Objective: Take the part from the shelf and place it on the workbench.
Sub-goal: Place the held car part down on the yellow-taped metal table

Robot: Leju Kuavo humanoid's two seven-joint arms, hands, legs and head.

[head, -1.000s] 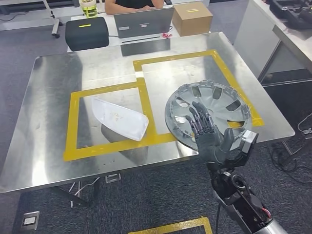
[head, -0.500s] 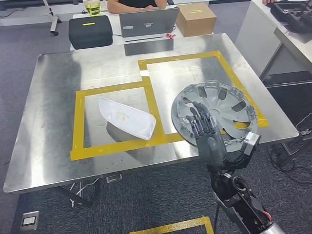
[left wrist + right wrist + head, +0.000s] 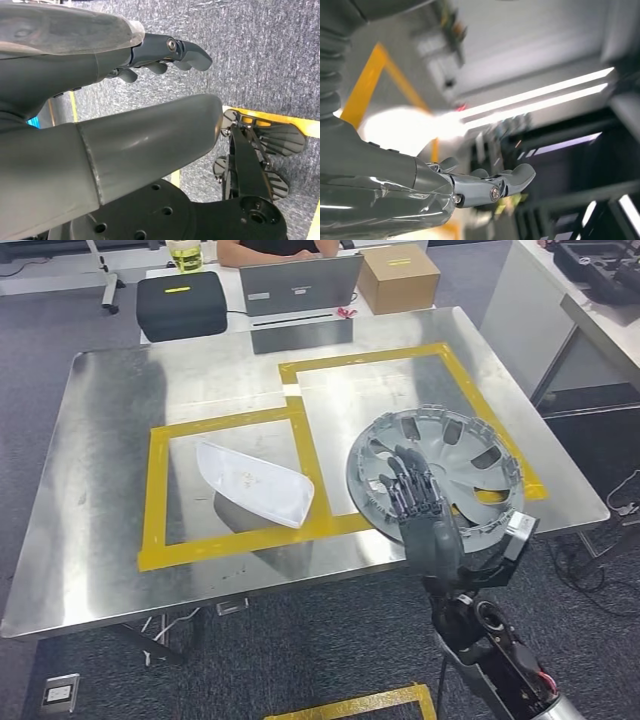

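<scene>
One grey wheel cover, one white part, two yellow tape rectangles, one laptop, one cardboard box

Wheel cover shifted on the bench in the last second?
No, not noticeably. The wheel cover sits over the near right corner of the yellow tape square just as before; the whole view shifted slightly, so the camera moved.

A steel workbench marked with two yellow tape rectangles carries a white curved plastic piece inside the left rectangle. A grey wheel cover sits over the right rectangle's near edge, whether resting flat cannot be told. Behind, a second table holds a black case, a laptop and a cardboard box.
</scene>
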